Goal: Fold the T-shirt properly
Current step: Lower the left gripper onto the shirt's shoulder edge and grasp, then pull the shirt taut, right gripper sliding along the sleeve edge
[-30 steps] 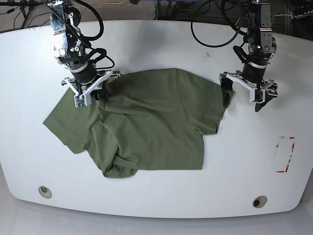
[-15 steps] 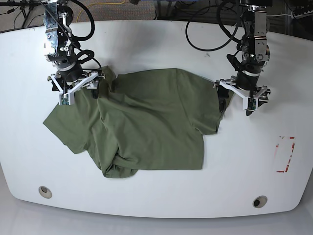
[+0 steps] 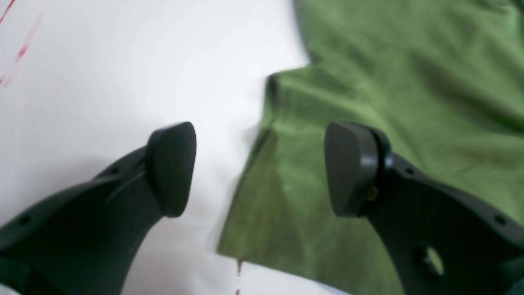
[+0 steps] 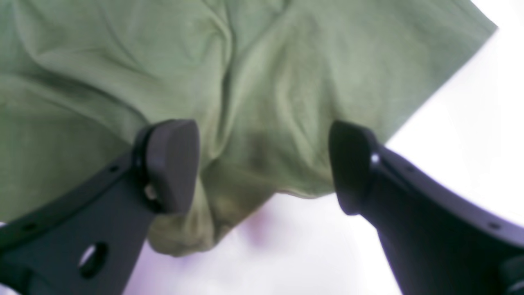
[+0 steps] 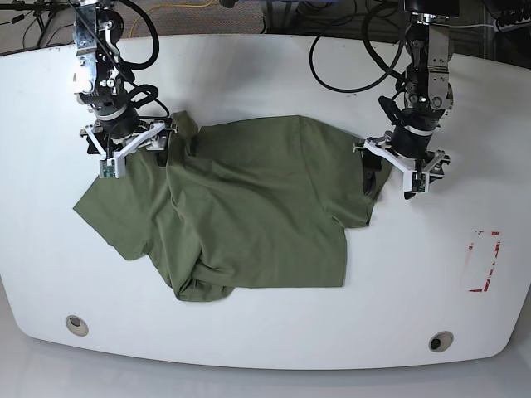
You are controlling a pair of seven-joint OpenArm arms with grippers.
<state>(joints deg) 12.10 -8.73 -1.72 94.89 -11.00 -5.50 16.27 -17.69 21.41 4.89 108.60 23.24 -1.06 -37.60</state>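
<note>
Shirt: olive-green short-sleeved cotton T-shirt (image 5: 241, 207) lies rumpled and half spread mid-way across the white oval table (image 5: 265, 332).
Left gripper (image 5: 400, 170): fingers spread, pinching nothing, straddling the shirt's edge beside the table's red mark (image 5: 484, 262).
Right gripper (image 5: 129, 149): fingers spread, empty, over bunched cloth at the shirt's opposite side.
Doing it well: each arm should probably take a single layer at a corner, then pull outward evenly to flatten wrinkles.
Base view only: shirt's whole outline, both arms.
Wrist views only: clear gaps between pads (image 3: 172, 168), the hem beneath (image 4: 294, 192).
</note>
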